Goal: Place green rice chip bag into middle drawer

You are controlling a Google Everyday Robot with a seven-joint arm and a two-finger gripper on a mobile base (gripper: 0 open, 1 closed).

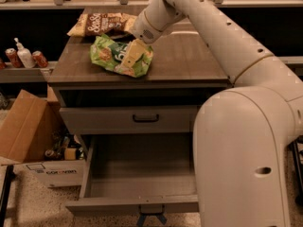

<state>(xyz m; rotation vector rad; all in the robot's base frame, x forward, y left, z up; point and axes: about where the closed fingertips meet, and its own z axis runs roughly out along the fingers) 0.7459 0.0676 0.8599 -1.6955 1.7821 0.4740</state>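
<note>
The green rice chip bag (108, 54) lies flat on the left part of the cabinet top (189, 60). My gripper (133, 56) reaches in from the upper right and is down on the bag's right half, covering part of its logo. The middle drawer (142, 171) is pulled out below, a boxy grey space with nothing in it and a plain front panel (132, 205). The bag is on the cabinet top, not in the drawer.
A tan-and-brown chip bag (97, 24) lies behind the green bag. The shut drawer front with a black bar handle (146, 118) sits above the open drawer. A cardboard box (23, 126) stands at the left. My white arm and body (241, 150) fill the right side.
</note>
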